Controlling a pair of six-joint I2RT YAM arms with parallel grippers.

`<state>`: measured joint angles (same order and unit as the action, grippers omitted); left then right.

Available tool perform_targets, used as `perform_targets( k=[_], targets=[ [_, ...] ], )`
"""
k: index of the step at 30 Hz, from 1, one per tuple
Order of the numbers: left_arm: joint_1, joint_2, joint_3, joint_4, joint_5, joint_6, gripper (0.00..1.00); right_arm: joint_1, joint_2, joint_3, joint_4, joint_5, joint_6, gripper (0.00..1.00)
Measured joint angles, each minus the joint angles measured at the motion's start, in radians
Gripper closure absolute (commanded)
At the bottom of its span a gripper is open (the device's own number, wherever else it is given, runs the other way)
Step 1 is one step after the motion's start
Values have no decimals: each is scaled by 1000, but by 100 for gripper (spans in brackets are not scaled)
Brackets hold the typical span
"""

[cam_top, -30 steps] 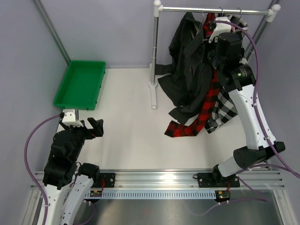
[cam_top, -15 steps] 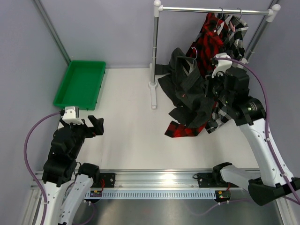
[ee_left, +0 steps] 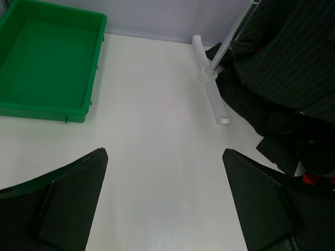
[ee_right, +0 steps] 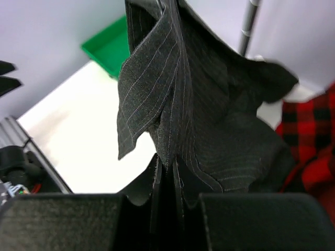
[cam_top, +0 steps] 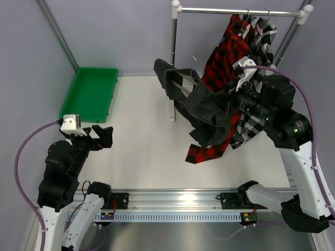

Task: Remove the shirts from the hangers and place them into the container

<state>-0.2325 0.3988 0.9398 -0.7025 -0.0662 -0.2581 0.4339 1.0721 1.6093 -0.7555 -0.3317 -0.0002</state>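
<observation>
Step, top view: right gripper [cam_top: 224, 103] is clenching the charcoal shirt [cam_top: 191, 97] and holding it in the air, clear of the rail [cam_top: 238, 10], with the hanger [cam_top: 184, 82] inside it. The red plaid shirt [cam_top: 220, 60] is hanging on the rail.
Container, top view: green container [cam_top: 97, 69] is sitting far left, well apart from the shirt.
Left wrist view: left gripper [ee_left: 165, 157] is hovering released, gripping nothing.
Right wrist view: jaws are pinching pinstriped folds.
Next move, judged: the free gripper should be reaching in to steady the hanger or cloth, so the shirt is slipping off.
</observation>
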Motion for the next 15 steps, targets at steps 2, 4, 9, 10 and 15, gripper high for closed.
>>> perform_targets(
  k=[2, 4, 9, 10, 15],
  targets=[
    [0, 7, 31, -3, 5, 3, 1, 22, 21, 58, -1, -29, 1, 100],
    [0, 13, 58, -6, 11, 5, 1, 43, 39, 111, 1, -55, 5, 100],
    [0, 44, 129, -8, 34, 8, 1, 89, 63, 178, 16, -122, 21, 100],
    [0, 52, 144, -8, 41, 9, 1, 103, 67, 180, 23, -131, 23, 100],
    [0, 88, 202, -6, 96, 11, 1, 189, 100, 150, 66, -135, 22, 100]
  ],
)
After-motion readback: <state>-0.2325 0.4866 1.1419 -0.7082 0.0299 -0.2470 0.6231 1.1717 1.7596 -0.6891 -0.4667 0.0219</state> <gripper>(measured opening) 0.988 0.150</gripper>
